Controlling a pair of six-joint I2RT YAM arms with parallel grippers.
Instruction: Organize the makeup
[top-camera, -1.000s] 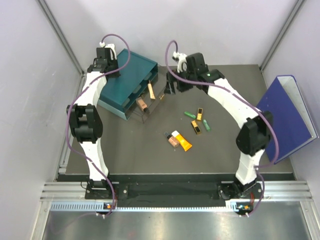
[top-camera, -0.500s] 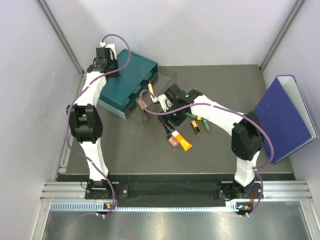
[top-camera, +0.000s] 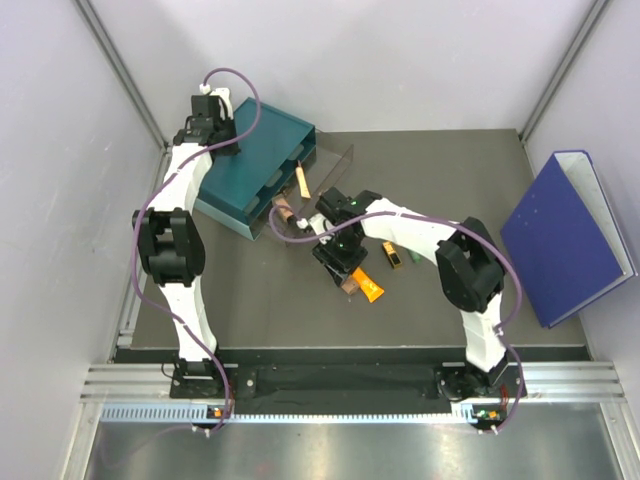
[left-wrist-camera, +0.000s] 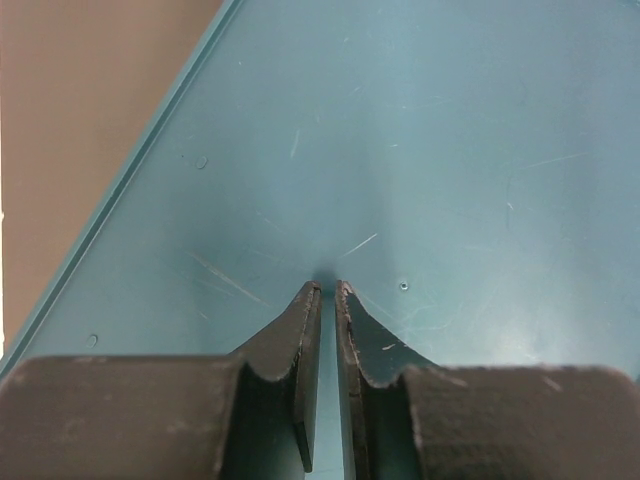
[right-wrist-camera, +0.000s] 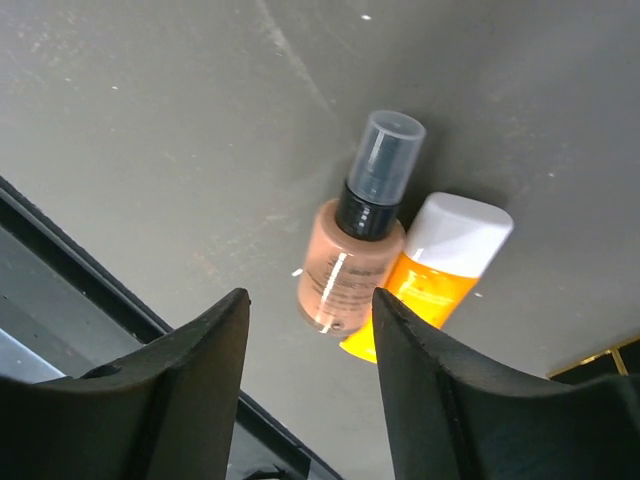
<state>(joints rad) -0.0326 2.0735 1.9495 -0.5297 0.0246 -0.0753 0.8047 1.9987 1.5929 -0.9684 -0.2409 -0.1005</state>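
Observation:
A peach bottle (right-wrist-camera: 350, 265) with a dark cap lies on the grey table beside an orange tube (right-wrist-camera: 440, 275) with a white cap. My right gripper (right-wrist-camera: 310, 295) hangs just above them, open, with nothing between its fingers; the bottle's base lies just past the tips. From above, the right gripper (top-camera: 340, 258) hides most of the bottle, and the orange tube (top-camera: 370, 289) sticks out below it. A black and gold stick (top-camera: 395, 258) lies to its right. A tan stick (top-camera: 301, 180) and a brown bottle (top-camera: 283, 210) rest in the clear drawer (top-camera: 335, 165). My left gripper (left-wrist-camera: 328, 287) is shut, empty, over the teal box (left-wrist-camera: 450, 150).
The teal drawer box (top-camera: 265, 135) stands at the back left with its clear drawer pulled out toward the middle. A big blue binder (top-camera: 565, 235) leans at the right edge. Grey walls close in the table on three sides.
My right arm has swung from the drawer toward the front and come down over the peach bottle and orange tube, its jaws narrowing. The left arm has not moved.

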